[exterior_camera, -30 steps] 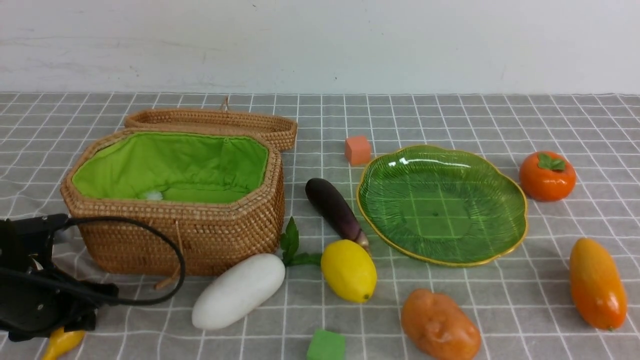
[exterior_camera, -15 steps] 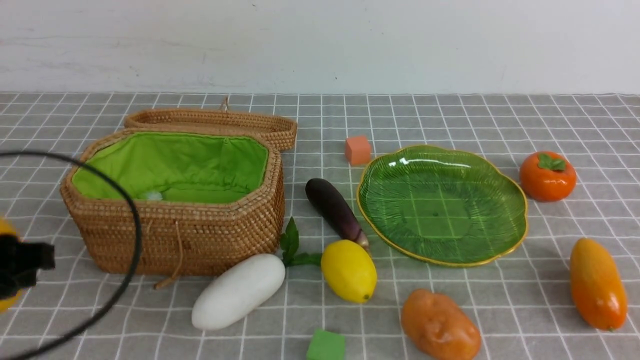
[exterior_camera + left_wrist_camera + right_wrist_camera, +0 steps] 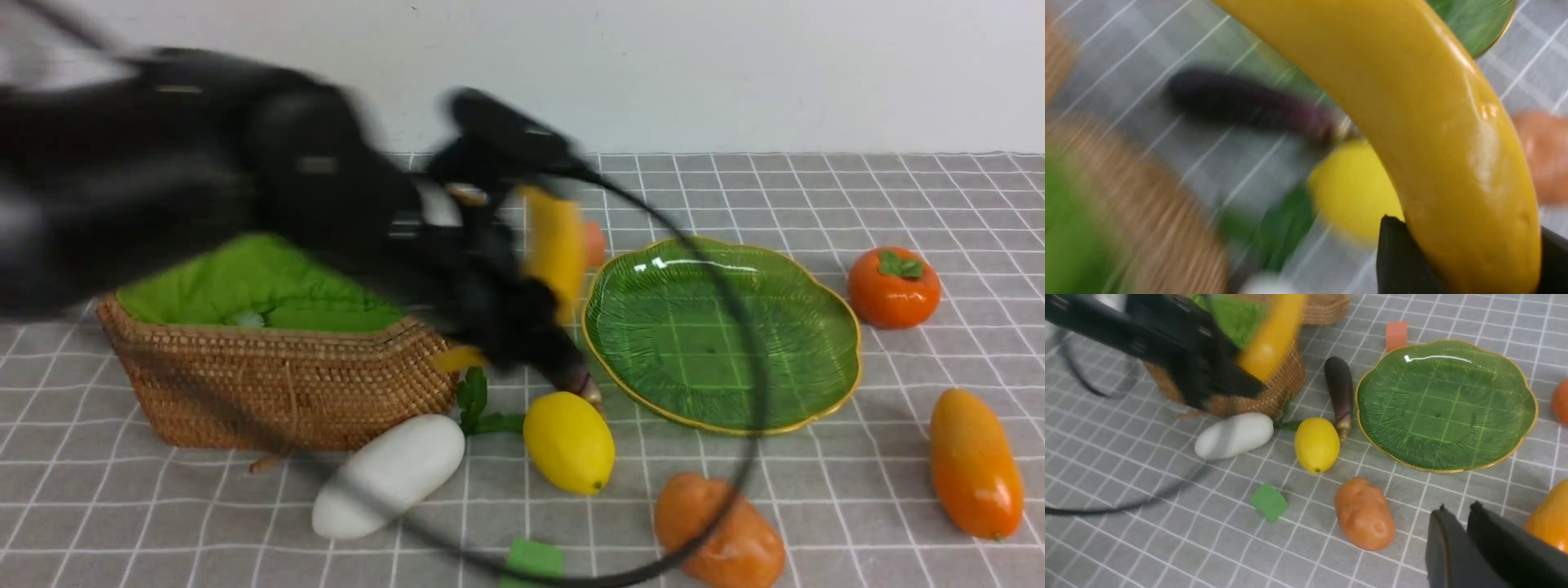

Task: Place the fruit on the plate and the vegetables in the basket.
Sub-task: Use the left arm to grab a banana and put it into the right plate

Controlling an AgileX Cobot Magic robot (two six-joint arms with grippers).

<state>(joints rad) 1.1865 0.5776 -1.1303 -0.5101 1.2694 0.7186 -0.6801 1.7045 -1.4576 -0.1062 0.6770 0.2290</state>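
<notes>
L tool point(image 3: 1472, 261) grips banana point(image 3: 1433, 122) aloft just beside plate point(image 3: 694, 343), prob. to drop it there as fruit; R tool point(image 3: 1457, 510) near-closed, empty.

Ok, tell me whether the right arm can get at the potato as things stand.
Probably yes. The potato lies on open cloth close to the right gripper, nothing between them; the left gripper, holding the banana, is over by the basket. The right jaws look nearly closed and must open first.
</notes>
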